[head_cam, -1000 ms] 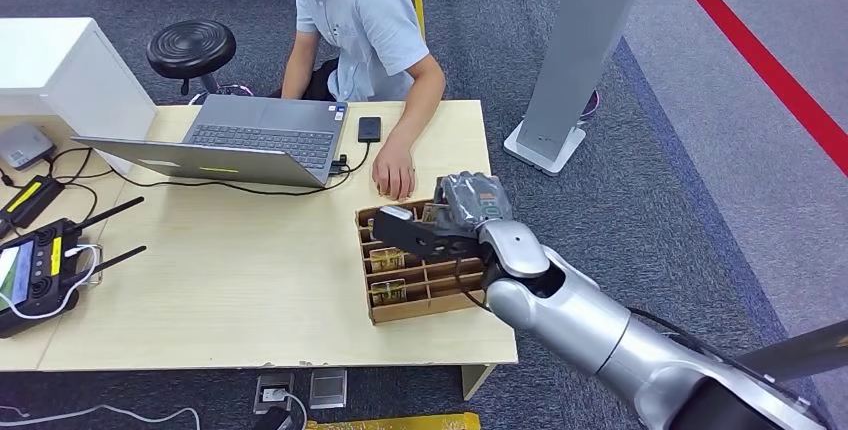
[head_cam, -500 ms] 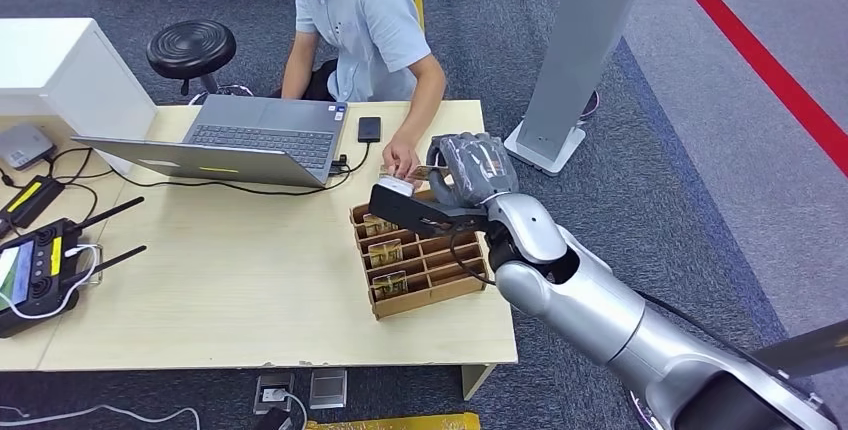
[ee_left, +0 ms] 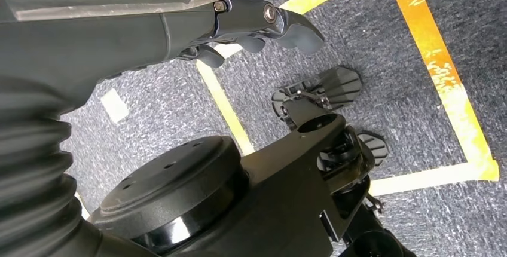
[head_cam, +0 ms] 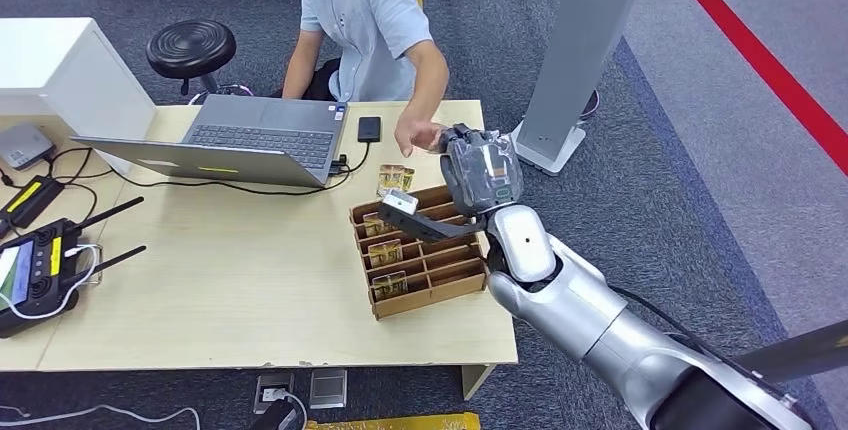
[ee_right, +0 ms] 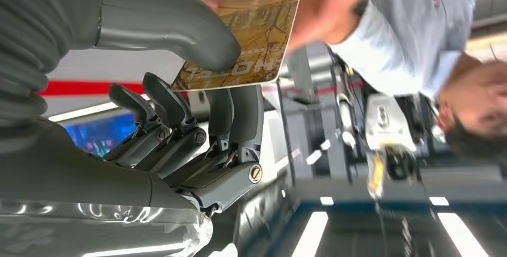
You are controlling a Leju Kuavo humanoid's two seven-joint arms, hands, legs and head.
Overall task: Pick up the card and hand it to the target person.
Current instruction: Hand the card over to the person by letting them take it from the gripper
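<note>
My right hand [head_cam: 480,172] is raised above the far end of the card box [head_cam: 440,290], level with the person's reaching hand [head_cam: 416,135]. In the right wrist view the yellow-brown printed card [ee_right: 245,42] is pinched between my thumb [ee_right: 179,36] and dark fingers [ee_right: 239,119]. The person's fingers [ee_right: 323,6] touch the card's far edge. The person [head_cam: 365,20], in a light blue shirt, sits behind the table. My left hand [ee_left: 239,24] hangs over the carpet, its fingers loosely bent and holding nothing.
The wooden table [head_cam: 230,280] carries an open laptop [head_cam: 240,140], a phone [head_cam: 369,129], a remote controller [head_cam: 35,270] and two loose cards [head_cam: 392,178] beside the box. More cards [head_cam: 385,252] stand in the box's slots. A black stool [head_cam: 190,48] and a grey kiosk [head_cam: 575,50] stand beyond.
My right hand lifted the card out of the box area and moved it up toward the person. The person's hand left the table and rose to meet the card.
</note>
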